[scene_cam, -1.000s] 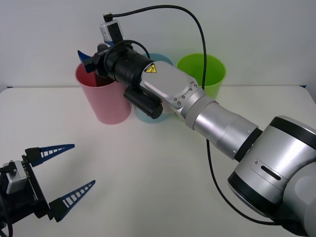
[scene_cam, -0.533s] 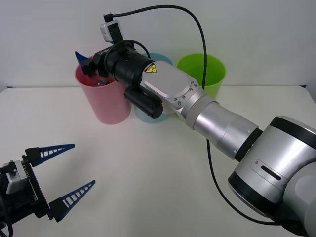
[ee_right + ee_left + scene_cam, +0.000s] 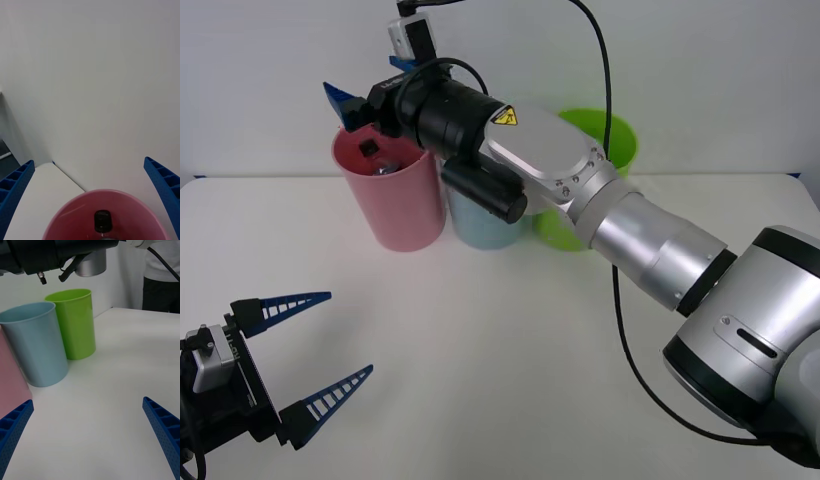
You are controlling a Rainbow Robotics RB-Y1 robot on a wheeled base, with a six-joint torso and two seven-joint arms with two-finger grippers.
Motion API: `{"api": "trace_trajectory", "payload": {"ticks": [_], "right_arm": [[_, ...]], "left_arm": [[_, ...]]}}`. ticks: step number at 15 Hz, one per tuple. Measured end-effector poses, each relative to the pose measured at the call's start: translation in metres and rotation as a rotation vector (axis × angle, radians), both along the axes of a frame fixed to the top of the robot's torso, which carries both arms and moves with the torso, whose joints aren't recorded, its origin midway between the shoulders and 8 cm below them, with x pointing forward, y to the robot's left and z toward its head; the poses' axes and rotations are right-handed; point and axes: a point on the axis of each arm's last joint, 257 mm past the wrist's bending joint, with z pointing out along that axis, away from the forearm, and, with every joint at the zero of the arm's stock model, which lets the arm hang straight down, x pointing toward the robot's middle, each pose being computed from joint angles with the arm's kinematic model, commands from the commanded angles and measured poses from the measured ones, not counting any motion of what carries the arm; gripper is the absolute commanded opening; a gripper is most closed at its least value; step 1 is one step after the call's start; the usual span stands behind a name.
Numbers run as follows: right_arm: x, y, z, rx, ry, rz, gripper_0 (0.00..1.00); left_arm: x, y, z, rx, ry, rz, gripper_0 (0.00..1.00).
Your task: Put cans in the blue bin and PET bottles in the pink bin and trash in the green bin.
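The PET bottle (image 3: 380, 165) rests inside the pink bin (image 3: 392, 205), its black cap (image 3: 102, 220) showing in the right wrist view below the pink rim (image 3: 101, 193). My right gripper (image 3: 345, 104) hovers open just above that bin's far rim, with nothing between its fingers (image 3: 15, 187). The blue bin (image 3: 480, 222) stands beside the pink one, largely behind my right arm, and the green bin (image 3: 612, 140) is beyond it. My left gripper (image 3: 350, 333) waits open near the table's front left corner, facing the blue bin (image 3: 35, 343), green bin (image 3: 73, 322) and pink bin (image 3: 10, 386).
My right arm (image 3: 610, 215) reaches across the back of the table over the blue and green bins. The white table (image 3: 510, 340) lies bare between the bins and the left gripper. A wall rises right behind the bins.
My right gripper has lifted up out of the pink bin, open, and the bottle now lies inside the bin. The left arm has not moved.
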Motion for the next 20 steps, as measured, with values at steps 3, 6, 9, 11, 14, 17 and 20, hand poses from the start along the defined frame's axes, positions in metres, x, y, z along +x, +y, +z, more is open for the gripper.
{"api": "trace_trajectory", "payload": {"ticks": [3, 6, 9, 11, 14, 17, 20], "right_arm": [[-0.023, -0.039, 0.02, 0.051, -0.01, 0.08, 1.0], [-0.059, -0.089, 0.02, 0.075, -0.013, 0.133, 1.0], [-0.095, -0.13, 0.017, 0.084, -0.008, 0.177, 1.0], [-0.116, -0.162, 0.013, 0.1, -0.012, 0.218, 1.0], [-0.147, -0.208, -0.015, 0.078, -0.023, 0.225, 1.0], [-0.178, -0.252, -0.055, 0.007, -0.011, 0.201, 1.0], [-0.201, -0.289, -0.095, -0.069, 0.025, 0.162, 1.0]], "left_arm": [[0.0, 0.0, 0.0, 0.0, 0.0, 0.0, 1.0], [0.0, 0.0, 0.0, 0.0, 0.0, 0.0, 1.0], [0.0, 0.0, 0.0, 0.0, 0.0, 0.0, 1.0], [0.0, 0.0, 0.0, 0.0, 0.0, 0.0, 1.0], [0.0, 0.0, 0.0, 0.0, 0.0, 0.0, 1.0], [0.0, 0.0, 0.0, 0.0, 0.0, 0.0, 1.0], [0.0, 0.0, 0.0, 0.0, 0.0, 0.0, 1.0]]}}
